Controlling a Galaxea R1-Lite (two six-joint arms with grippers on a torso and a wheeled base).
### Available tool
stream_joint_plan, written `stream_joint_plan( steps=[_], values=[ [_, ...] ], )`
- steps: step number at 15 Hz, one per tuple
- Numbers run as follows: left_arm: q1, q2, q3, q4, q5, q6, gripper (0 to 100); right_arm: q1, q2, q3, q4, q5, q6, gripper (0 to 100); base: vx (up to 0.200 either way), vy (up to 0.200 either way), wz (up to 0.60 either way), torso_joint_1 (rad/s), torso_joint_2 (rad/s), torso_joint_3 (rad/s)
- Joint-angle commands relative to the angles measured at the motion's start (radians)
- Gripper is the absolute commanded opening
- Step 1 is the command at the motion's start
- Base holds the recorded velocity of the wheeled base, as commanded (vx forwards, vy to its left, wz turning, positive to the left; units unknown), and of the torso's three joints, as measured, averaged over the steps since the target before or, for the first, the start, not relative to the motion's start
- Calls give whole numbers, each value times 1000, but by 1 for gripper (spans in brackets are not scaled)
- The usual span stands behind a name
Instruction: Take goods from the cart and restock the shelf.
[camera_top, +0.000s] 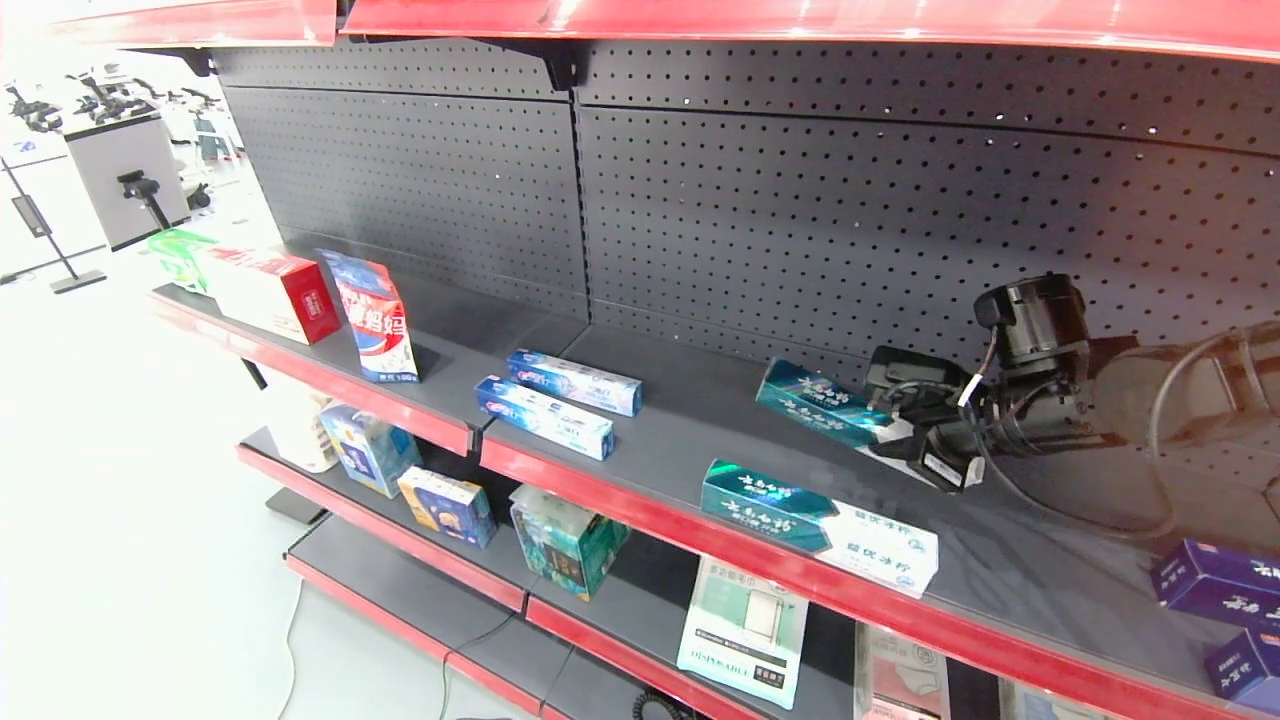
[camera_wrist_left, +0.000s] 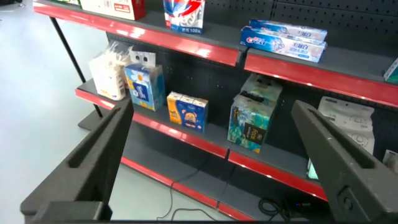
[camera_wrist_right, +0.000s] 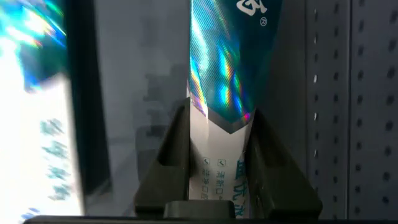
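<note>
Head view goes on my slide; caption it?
Right end effector holds a teal box on the shelf, behind a matching box.

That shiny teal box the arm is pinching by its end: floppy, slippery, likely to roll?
Probably stiff: the teal box shows straight edges with the right gripper shut on its end. Flat sides suggest it won't roll. The glossy foil face may be slippery, so it could slide easily along the shelf.

My head camera looks down on the shelf (camera_top: 700, 440), sharing the teal box (camera_top: 815, 400) with my right wrist camera, which sits close behind the right gripper (camera_wrist_right: 221, 115). My left wrist camera faces the lower shelves (camera_wrist_left: 186, 134) — farther off.
</note>
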Motion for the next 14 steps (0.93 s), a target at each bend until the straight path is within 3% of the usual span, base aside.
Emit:
stream_joint_plan(
  steps=[1, 14],
  values=[
    [0, 0, 0, -1, 1, 0, 100, -15, 4, 5, 0, 0, 0, 0, 0, 0, 0, 0, 0, 0],
    [0, -1, 0, 0, 1, 0, 100, -80, -5, 63, 6, -35, -86, 0, 0, 0, 0, 0, 0, 0]
  ],
)
